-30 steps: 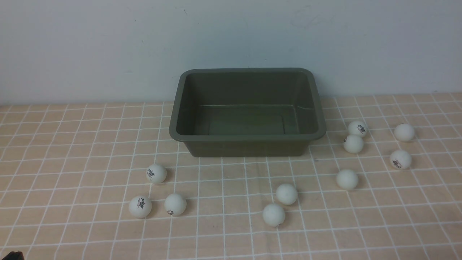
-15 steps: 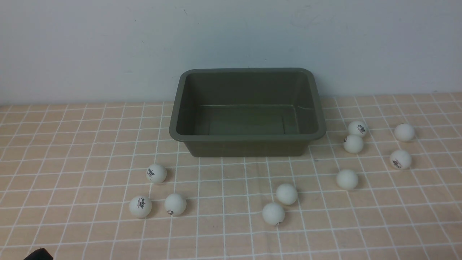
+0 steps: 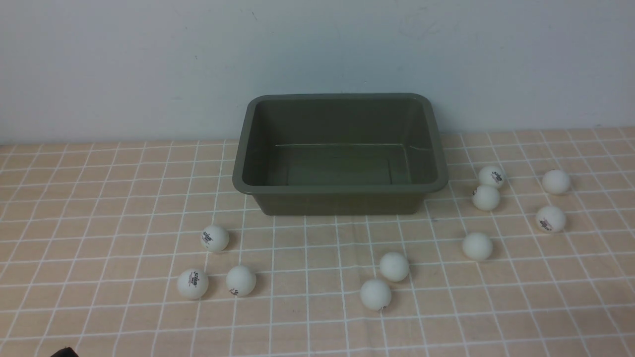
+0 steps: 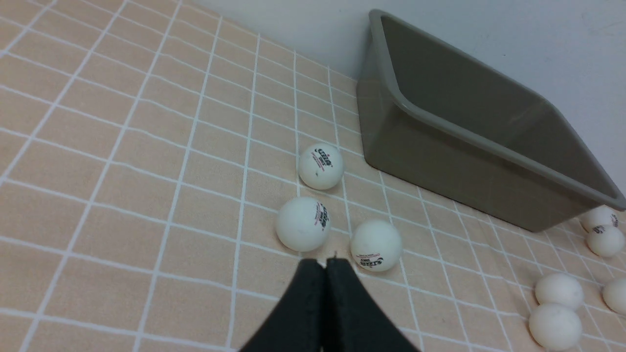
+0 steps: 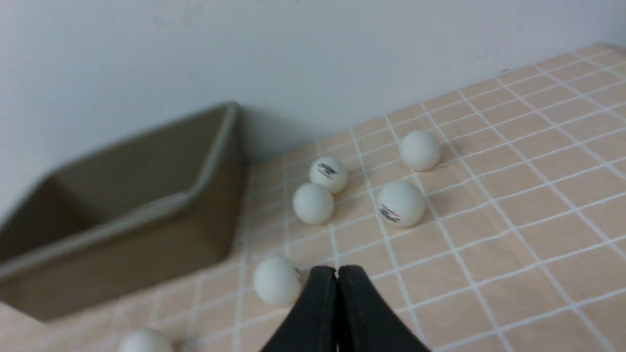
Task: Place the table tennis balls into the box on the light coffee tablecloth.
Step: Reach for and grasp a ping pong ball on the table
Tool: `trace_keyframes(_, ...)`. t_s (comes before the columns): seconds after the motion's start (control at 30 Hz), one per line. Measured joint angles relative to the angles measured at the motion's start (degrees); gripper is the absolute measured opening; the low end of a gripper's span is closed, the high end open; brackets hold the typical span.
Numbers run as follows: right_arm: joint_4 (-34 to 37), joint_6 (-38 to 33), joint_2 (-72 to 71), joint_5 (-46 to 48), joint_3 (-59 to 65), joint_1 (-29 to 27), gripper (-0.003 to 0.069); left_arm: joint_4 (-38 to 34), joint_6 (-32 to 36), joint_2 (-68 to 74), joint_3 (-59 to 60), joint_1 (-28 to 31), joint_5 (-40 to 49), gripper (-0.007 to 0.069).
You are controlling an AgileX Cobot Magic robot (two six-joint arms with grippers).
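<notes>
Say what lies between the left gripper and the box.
Three table tennis balls on the tablecloth, ahead of the left gripper, per the left wrist view.

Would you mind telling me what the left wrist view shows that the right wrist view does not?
Only the left wrist view: the left gripper, shut, and three balls clustered near it. Only the right wrist view: the right gripper, shut, and the two rightmost balls. Both: the box, the tablecloth and the close pair of balls beside the box.
</notes>
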Motion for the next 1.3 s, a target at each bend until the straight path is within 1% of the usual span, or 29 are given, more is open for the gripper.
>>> trace_keyframes(0.03,4.2,0.3,0.0,-1.5,0.0,0.0,-0.0018,-1.0,0.0,0.0,0.0,0.0,0.1,-0.0069)
trace_keyframes(0.07,4.9,0.4,0.0,-1.7,0.0,0.0,-0.0018,-1.2,0.0,0.0,0.0,0.0,0.1,-0.0069)
trace_keyframes(0.1,9.8,0.4,0.0,-2.6,0.0,0.0,-0.0018,-2.4,0.0,0.0,0.0,0.0,0.1,-0.0069)
trace_keyframes(0.2,15.9,0.4,0.0,-3.8,0.0,0.0,-0.0018,-4.6,0.0,0.0,0.0,0.0,0.1,-0.0069)
trace_keyframes(0.27,18.4,0.4,0.0,-5.2,0.0,0.0,-0.0018,-5.6,0.0,0.0,0.0,0.0,0.1,-0.0069)
trace_keyframes(0.37,19.8,0.4,0.0,-6.7,0.0,0.0,-0.0018,-7.8,0.0,0.0,0.0,0.0,-0.4,-0.0069)
trace_keyframes(0.43,20.3,0.4,0.0,-7.8,0.0,0.0,-0.0018,-10.5,0.0,0.0,0.0,0.0,-2.1,-0.0069)
trace_keyframes(0.53,23.1,0.4,0.0,-9.0,0.0,0.0,-0.0018,-18.2,0.0,0.0,0.0,0.0,-5.7,-0.0069)
trace_keyframes(0.57,24.6,0.4,0.0,-9.7,0.0,0.0,-0.0018,-22.4,0.0,0.0,0.0,0.0,-7.1,-0.0069)
trace_keyframes(0.6,25.9,0.4,0.0,-10.3,0.0,0.0,-0.0018,-24.6,0.0,0.0,0.0,0.0,-7.8,-0.0069)
trace_keyframes(0.63,27.5,0.4,0.0,-11.0,-0.1,0.0,-0.0018,-29.1,0.0,0.0,0.0,0.0,-9.1,-0.0069)
trace_keyframes(0.7,30.1,0.4,0.0,-11.7,-1.3,0.0,-0.0018,-35.3,1.3,0.0,0.0,0.0,-10.8,-0.0069)
trace_keyframes(0.73,30.5,0.2,0.0,-11.8,-2.0,0.0,-0.0018,-37.1,2.1,0.0,0.0,0.0,-11.3,-0.0069)
trace_keyframes(0.77,30.8,-0.6,0.0,-11.9,-4.1,0.0,-0.0018,-40.9,4.7,0.0,0.0,0.0,-11.9,-0.0069)
trace_keyframes(0.8,30.7,-1.8,0.0,-11.9,-6.1,0.0,-0.0018,-42.9,7.4,0.0,-0.1,0.0,-12.2,-0.0069)
trace_keyframes(0.87,29.6,-4.7,0.0,-12.0,-9.6,0.0,-0.0018,-45.2,12.8,0.0,-1.0,0.0,-12.3,-0.0069)
trace_keyframes(0.9,27.9,-8.7,0.0,-12.0,-13.0,0.0,-0.0018,-46.6,18.3,0.0,-2.6,0.0,-12.5,-0.0069)
trace_keyframes(0.93,26.8,-11.2,0.0,-11.9,-14.4,0.0,-0.0018,-47.2,20.8,0.0,-3.5,0.0,-12.8,-0.0069)
trace_keyframes(1.03,24.1,-19.1,0.0,-11.0,-20.4,0.0,-0.0018,-48.9,33.0,0.0,-8.3,0.0,-13.3,-0.0069)
trace_keyframes(1.1,23.1,-24.6,0.7,-8.2,-25.2,0.0,-0.0018,-49.3,42.7,0.0,-12.3,0.0,-13.1,-0.0069)
trace_keyframes(1.2,22.7,-30.2,3.8,-2.1,-29.8,0.0,-0.0018,-49.6,55.9,0.0,-16.4,0.0,-10.2,-0.0069)
trace_keyframes(1.23,22.7,-30.8,4.8,-0.3,-30.7,0.0,-0.0018,-49.8,57.7,0.0,-17.3,0.0,-8.9,-0.0069)
trace_keyframes(1.3,22.0,-33.8,8.9,6.9,-33.2,0.0,-0.0018,-49.9,61.8,1.6,-18.9,0.0,-4.5,-0.0069)
